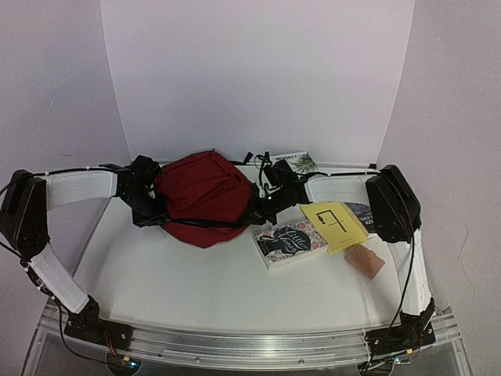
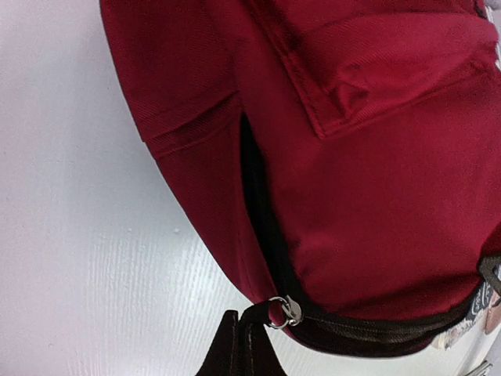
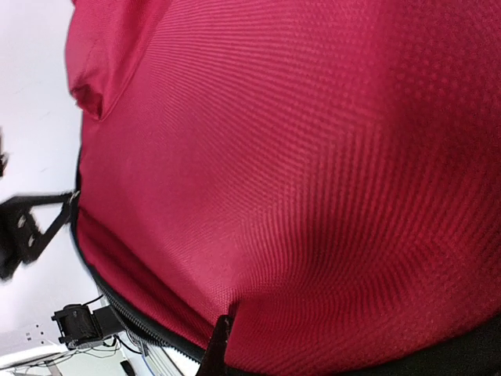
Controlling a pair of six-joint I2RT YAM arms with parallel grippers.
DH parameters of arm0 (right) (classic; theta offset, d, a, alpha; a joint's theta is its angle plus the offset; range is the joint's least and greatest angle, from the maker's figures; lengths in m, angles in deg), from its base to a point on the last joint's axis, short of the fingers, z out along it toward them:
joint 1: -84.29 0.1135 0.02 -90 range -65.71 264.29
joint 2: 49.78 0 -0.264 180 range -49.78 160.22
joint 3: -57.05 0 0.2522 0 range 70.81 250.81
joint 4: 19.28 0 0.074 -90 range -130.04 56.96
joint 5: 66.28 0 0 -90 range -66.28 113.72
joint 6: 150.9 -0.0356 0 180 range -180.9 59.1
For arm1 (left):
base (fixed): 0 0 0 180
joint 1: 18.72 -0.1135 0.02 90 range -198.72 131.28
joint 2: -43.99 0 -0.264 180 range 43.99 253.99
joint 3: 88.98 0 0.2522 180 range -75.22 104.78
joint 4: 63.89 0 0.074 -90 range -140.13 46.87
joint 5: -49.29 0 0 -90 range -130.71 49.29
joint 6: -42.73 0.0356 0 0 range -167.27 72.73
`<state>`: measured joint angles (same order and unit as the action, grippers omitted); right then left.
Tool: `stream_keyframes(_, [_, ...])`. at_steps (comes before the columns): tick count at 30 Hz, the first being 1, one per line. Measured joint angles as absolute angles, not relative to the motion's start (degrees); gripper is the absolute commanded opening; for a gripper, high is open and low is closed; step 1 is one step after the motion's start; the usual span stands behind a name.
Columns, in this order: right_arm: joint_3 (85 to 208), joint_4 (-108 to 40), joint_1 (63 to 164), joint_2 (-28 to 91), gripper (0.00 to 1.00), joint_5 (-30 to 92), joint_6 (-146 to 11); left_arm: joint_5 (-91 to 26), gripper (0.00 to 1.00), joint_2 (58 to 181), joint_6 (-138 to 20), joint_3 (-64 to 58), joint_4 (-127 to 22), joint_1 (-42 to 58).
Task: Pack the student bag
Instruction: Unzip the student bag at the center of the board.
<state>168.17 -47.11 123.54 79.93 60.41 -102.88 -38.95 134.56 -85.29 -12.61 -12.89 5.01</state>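
Observation:
The student bag [image 1: 202,196] is a dark red backpack lying at the middle back of the table between my two arms. My left gripper [image 1: 160,211] is at the bag's left side. In the left wrist view its black fingertips [image 2: 235,352] are shut on the black zip pull [image 2: 262,317], which hangs from the silver slider ring [image 2: 283,312] on the black zip [image 2: 262,211]. My right gripper [image 1: 262,205] is at the bag's right side. In the right wrist view it [image 3: 223,345] is shut on a pinch of the red fabric [image 3: 297,172], with only one fingertip [image 3: 213,354] showing.
Right of the bag lie a dark floral book [image 1: 290,241], a yellow book [image 1: 335,225] on top of a dark one [image 1: 362,209], and a tan block [image 1: 365,260]. Another book [image 1: 301,162] lies at the back against the wall. White walls close in on three sides.

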Motion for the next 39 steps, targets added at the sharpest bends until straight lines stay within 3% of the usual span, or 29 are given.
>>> stream_keyframes(21, [166.79, -45.32, 123.86, 77.48, 0.0, 60.76, -97.73, -34.29, 0.02, 142.88, -82.68, -8.93, -15.74, -3.56])
stream_keyframes(24, [166.81, -45.46, 124.11, 77.48, 0.0, 61.4, -97.48, -33.63, 0.15, 142.98, -81.08, -8.93, -15.71, -3.8])
stream_keyframes(28, [166.82, -47.27, 124.94, 77.34, 0.0, 61.71, -97.37, -33.11, 0.52, 139.91, -78.28, -11.92, -17.6, -5.25])
stream_keyframes(31, [167.35, -48.52, 125.68, 77.26, 0.0, 61.69, -97.37, -31.44, 0.7, 132.63, -76.04, -16.2, -19.1, -5.26])
stream_keyframes(39, [173.51, -49.34, 126.73, 77.26, 0.01, 61.73, -98.45, -24.02, 0.79, 116.77, -68.9, -19.15, -25.38, 2.87])
